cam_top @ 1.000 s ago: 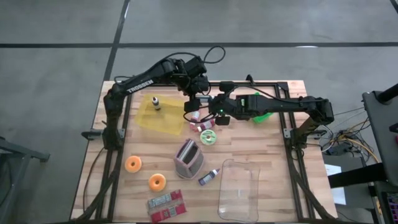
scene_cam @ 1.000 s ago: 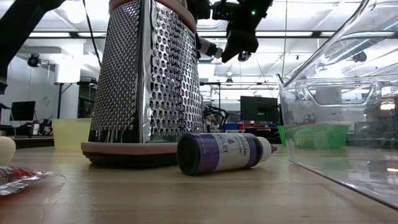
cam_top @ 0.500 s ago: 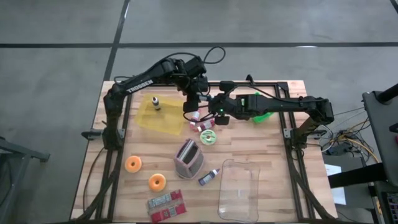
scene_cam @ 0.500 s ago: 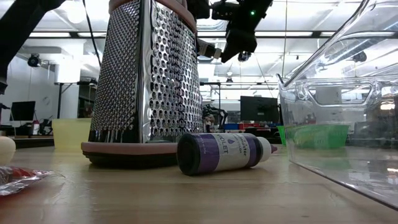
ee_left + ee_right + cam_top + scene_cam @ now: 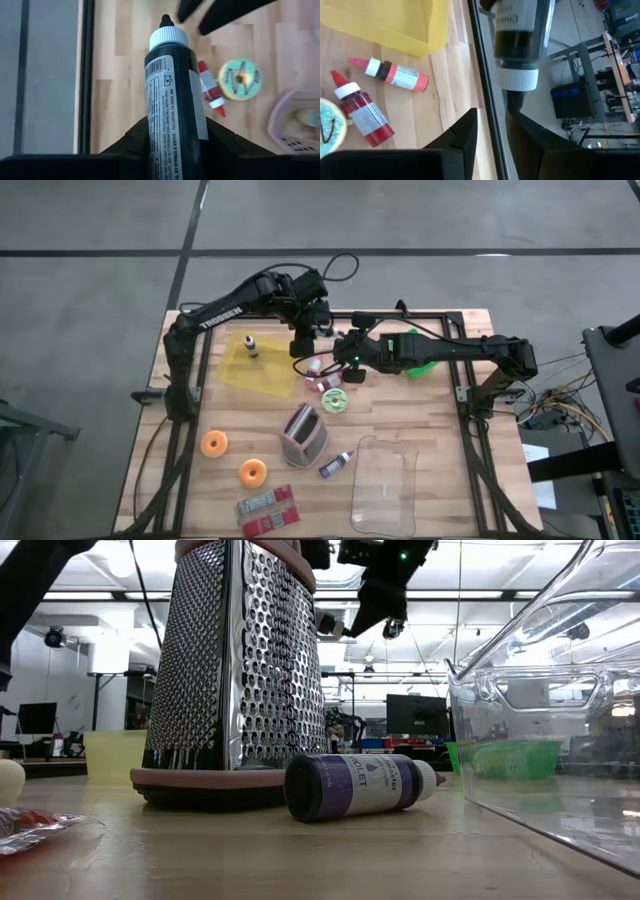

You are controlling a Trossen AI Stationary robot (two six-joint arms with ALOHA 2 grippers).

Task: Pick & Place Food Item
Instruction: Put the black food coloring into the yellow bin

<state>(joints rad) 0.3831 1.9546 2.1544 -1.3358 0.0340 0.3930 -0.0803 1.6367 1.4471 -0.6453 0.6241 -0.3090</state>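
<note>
High view: the left pincer [image 5: 304, 340] hangs above the far middle of the counter [image 5: 440, 440], clamped on a black bottle [image 5: 174, 115] with a white cap. In the left wrist view the bottle stands between that pincer's two fingers [image 5: 131, 141], cap end pointing away from the wrist. The right pincer [image 5: 338, 356] sits just beside the left one, its fingers [image 5: 460, 135] apart, with the bottle's cap just beyond their tips and no contact visible. Below the two pincers, on the counter, lie a red bottle [image 5: 362, 111] and an orange-labelled tube [image 5: 395, 74], with a teal-iced doughnut [image 5: 242, 79] close by. A yellow tray [image 5: 258, 365] lies to the left pincer's outer side. Farther toward the near edge stand a grater [image 5: 303, 433] and a clear tub [image 5: 385, 485].
</note>
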